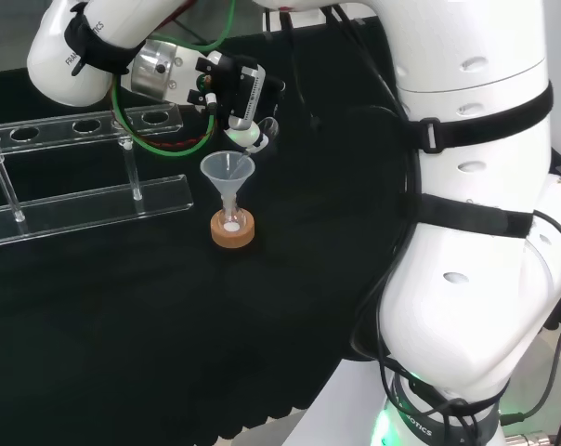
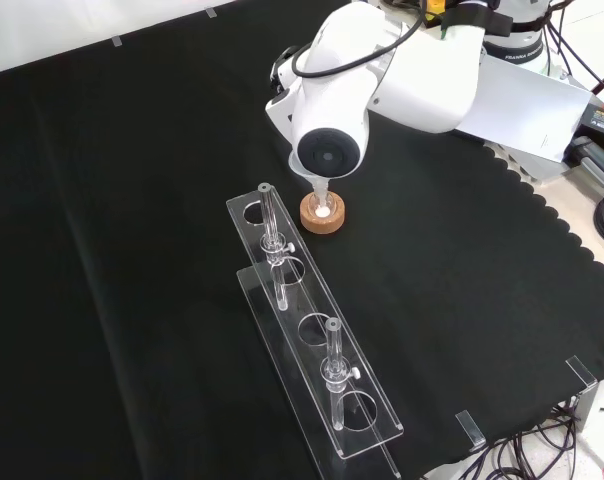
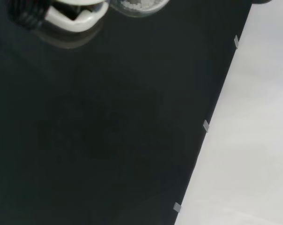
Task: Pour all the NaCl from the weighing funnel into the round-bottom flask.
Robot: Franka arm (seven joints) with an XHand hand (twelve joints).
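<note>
Small clear round-bottom flask (image 1: 232, 223) sits upright in a tan cork ring stand (image 1: 233, 231) on the black cloth (image 1: 169, 325), mid-bench in head view. White grains visible in flask bottom. Clear conical plastic funnel (image 1: 228, 173) stands in flask neck, mouth up.

Just above & right of funnel rim in head view: black-and-white robot hand (image 1: 236, 93), fingers curled round a small clear weighing funnel (image 1: 262, 136), which is tilted toward the conical funnel's mouth, close to the rim; contact — can't tell. Wrist view: clear vessel w/ white grains (image 3: 140, 4) next to a white finger (image 3: 76, 18).

Front view: flask and cork ring (image 2: 321, 213) just below white arm link w/ round grey cap (image 2: 327, 153).

Clear acrylic rack w/ round holes (image 2: 312, 335) near the cork ring, with two clear support posts (image 2: 272, 240).
</note>
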